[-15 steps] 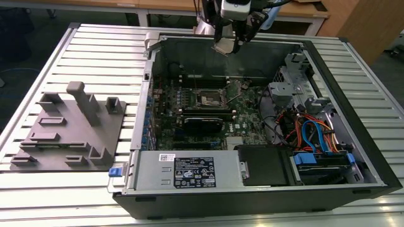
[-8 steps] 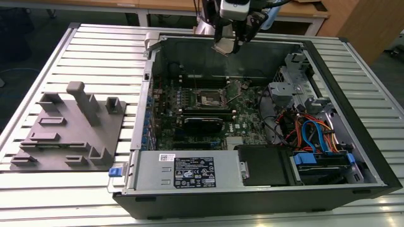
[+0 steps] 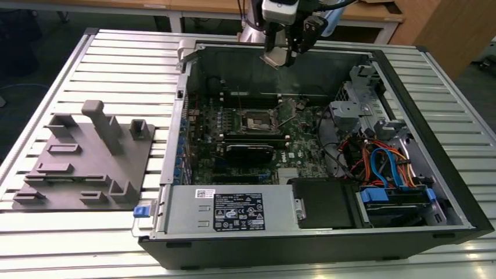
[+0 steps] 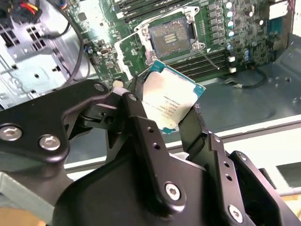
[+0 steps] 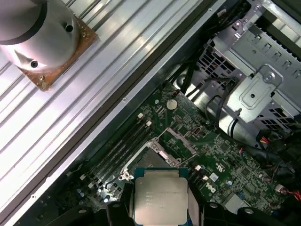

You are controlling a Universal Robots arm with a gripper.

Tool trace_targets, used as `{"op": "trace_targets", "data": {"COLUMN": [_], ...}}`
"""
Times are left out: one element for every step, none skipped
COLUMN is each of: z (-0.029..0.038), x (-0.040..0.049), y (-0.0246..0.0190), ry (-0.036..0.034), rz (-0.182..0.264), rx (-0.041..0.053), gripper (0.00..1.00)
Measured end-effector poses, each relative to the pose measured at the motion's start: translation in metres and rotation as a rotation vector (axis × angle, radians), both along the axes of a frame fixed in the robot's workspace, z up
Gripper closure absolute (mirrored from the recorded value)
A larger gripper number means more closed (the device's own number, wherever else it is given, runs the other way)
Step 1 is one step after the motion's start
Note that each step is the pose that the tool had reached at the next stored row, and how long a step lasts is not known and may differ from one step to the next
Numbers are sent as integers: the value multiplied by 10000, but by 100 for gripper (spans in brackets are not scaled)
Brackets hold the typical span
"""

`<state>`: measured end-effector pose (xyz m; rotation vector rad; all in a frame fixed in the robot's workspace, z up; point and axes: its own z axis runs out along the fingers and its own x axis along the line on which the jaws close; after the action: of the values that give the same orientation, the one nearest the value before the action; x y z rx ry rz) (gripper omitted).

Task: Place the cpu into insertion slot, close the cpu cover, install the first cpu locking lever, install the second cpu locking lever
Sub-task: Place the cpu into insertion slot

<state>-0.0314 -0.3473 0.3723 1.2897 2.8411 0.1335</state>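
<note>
The cpu (image 4: 171,96) is clamped by its edges in the tool (image 3: 280,58), upper centre of the exterior view; squaring it level to the insertion slot (image 3: 259,120) is advised.

Open computer case (image 3: 310,249) on slatted table (image 3: 124,64); grey fixture tray (image 3: 93,175) beside.

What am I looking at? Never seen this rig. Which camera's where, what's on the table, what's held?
It is one robot arm working above an open computer case that lies on a slatted metal table. The exterior view comes from a camera off the arm, looking down on the whole scene. The two wrist views come from cameras riding on the arm. A grey fixture plate sits beside the case, at the exterior view's left. The jaws are shut on the cpu, a flat silver chip, held above the motherboard. The insertion slot is uncovered, with no chip in it.
</note>
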Motion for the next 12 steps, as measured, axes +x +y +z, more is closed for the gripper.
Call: {"op": "trace_targets", "data": {"z": [0,0,0,0,0,0,0,0,0,0,0,0], "x": [0,0,0,0,0,0,0,0,0,0,0,0], "y": [0,0,0,0,0,0,0,0,0,0,0,0], "ry": [1,1,1,0,0,0,0,0,0,0,0,0], "rz": [-71,-89,-90,-95,-97,-98,-98,-98,-98,-98,-98,-98], "rx": [-1,-1,-1,-1,0,-1,-1,-1,-1,0,-1,-1], "gripper": [46,46,46,46,46,46,46,46,46,46,46,46]}}
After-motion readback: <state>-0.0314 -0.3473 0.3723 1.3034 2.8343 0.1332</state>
